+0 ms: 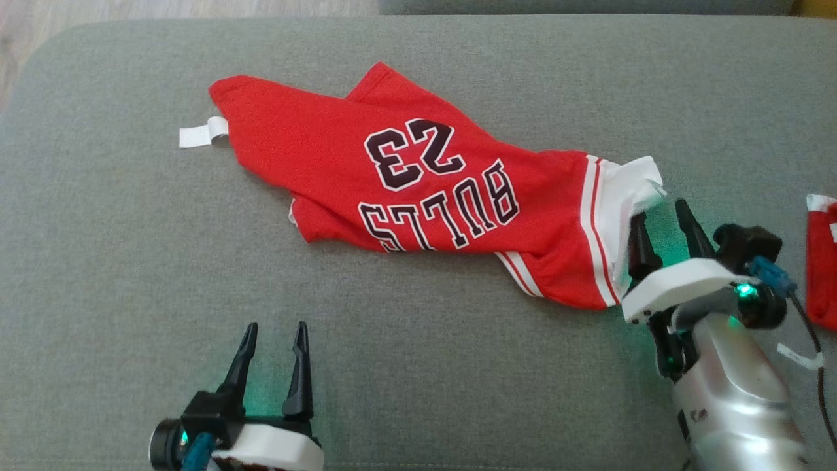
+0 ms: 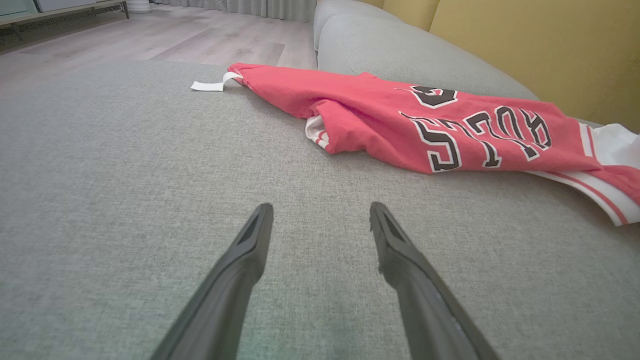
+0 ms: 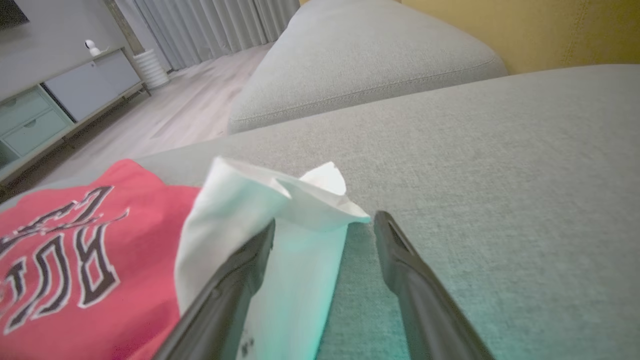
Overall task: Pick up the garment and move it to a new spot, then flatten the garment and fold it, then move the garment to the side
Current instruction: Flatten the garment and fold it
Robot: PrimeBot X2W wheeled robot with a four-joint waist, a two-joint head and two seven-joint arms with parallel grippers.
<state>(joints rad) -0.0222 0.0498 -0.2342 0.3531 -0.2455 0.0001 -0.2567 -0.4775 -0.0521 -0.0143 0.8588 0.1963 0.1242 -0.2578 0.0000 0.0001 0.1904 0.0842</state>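
The garment (image 1: 418,183) is a red jersey with "BULLS 23" lettering and white trim, lying crumpled on the grey sofa cushion (image 1: 131,261). It also appears in the left wrist view (image 2: 425,125) and the right wrist view (image 3: 90,260). My right gripper (image 1: 660,212) stands open at the garment's white right end; that white fabric (image 3: 285,230) lies between its fingers and over the left one. Open as well, my left gripper (image 1: 274,330) hovers over bare cushion in front of the garment, with nothing between its fingers (image 2: 250,250).
A second red piece of cloth (image 1: 822,261) lies at the right edge of the cushion. A white tag (image 1: 199,133) sticks out of the garment's left end. Wooden floor (image 2: 150,35) lies beyond the cushion, and a yellow backrest (image 2: 525,45) rises behind it.
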